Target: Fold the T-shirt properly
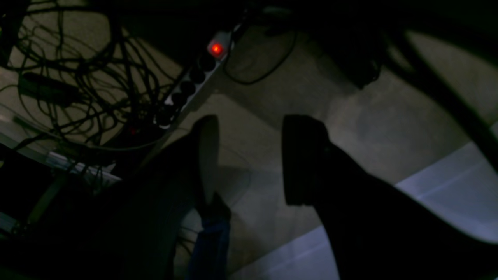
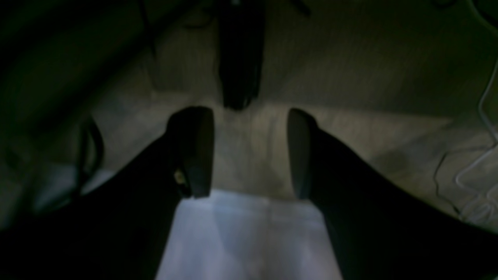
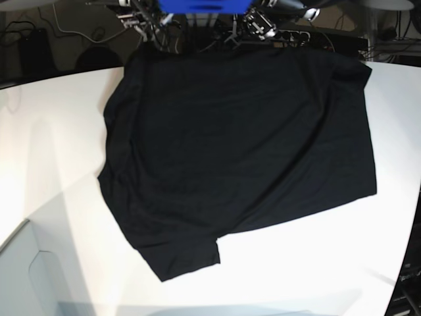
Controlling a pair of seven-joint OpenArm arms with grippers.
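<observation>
The black T-shirt (image 3: 243, 145) lies spread flat on the white table (image 3: 52, 145) and covers most of its width. One sleeve (image 3: 187, 253) points toward the near edge. Its far right corner (image 3: 348, 72) is bunched. My left gripper (image 1: 249, 159) is open and empty, beyond the table's edge above the floor. My right gripper (image 2: 249, 151) is also open and empty, with the table's edge (image 2: 249, 233) just below it. In the base view both arms sit at the far edge, the left (image 3: 260, 23) and the right (image 3: 141, 23). Neither touches the shirt.
A power strip with a red light (image 1: 216, 48) and a tangle of cables (image 1: 78, 89) lie on the floor behind the table. A dark upright object (image 2: 237, 58) stands ahead of the right gripper. A blue part (image 3: 204, 5) sits between the arms.
</observation>
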